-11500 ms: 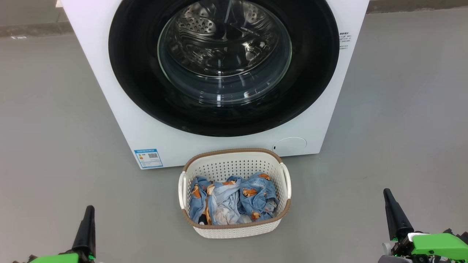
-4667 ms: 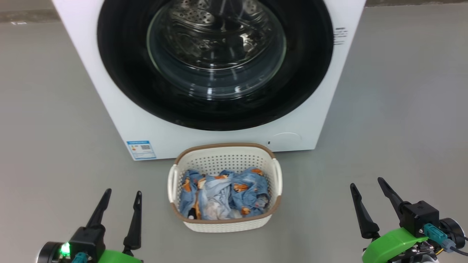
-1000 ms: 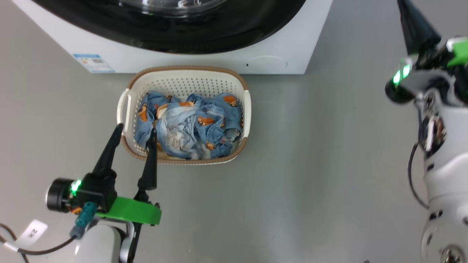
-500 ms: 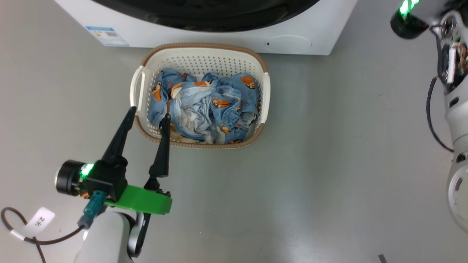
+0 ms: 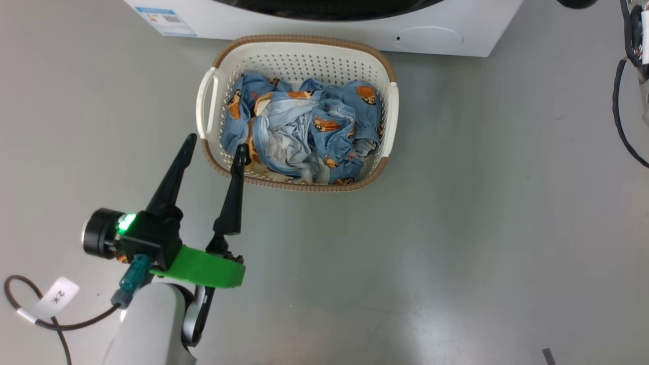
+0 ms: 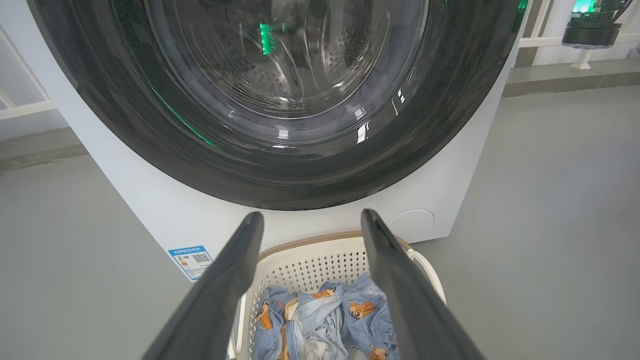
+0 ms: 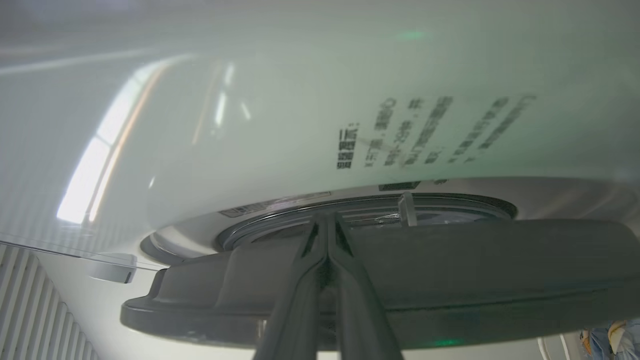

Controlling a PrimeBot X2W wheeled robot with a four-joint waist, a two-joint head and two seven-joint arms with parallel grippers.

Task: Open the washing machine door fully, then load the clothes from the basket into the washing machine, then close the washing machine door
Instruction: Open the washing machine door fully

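The cream basket (image 5: pixel 304 60) stands on the floor against the white washing machine (image 5: pixel 284 23), holding crumpled light-blue clothes (image 5: pixel 304 126). My left gripper (image 5: pixel 215 143) is open at the basket's near left corner, one finger outside the rim and one over it. In the left wrist view this left gripper (image 6: pixel 311 215) points at the black washing machine door (image 6: pixel 290 165), above the basket (image 6: pixel 310 260) and clothes (image 6: pixel 325 320). My right gripper (image 7: pixel 327 220) is shut, its tips at the edge of the dark door (image 7: pixel 450 270), where it meets the white machine front (image 7: pixel 300 110).
A blue energy sticker (image 5: pixel 166 14) and a round service flap (image 5: pixel 428 38) mark the machine's lower front. Grey floor lies open on both sides. A tagged cable (image 5: pixel 56 299) loops by my left arm. My right arm's cabling (image 5: pixel 634 30) shows at the upper right.
The head camera has swung, so basket and machine sit higher and further right in the picture. The right wrist has passed out of the top. My left gripper stays open at the basket's corner.
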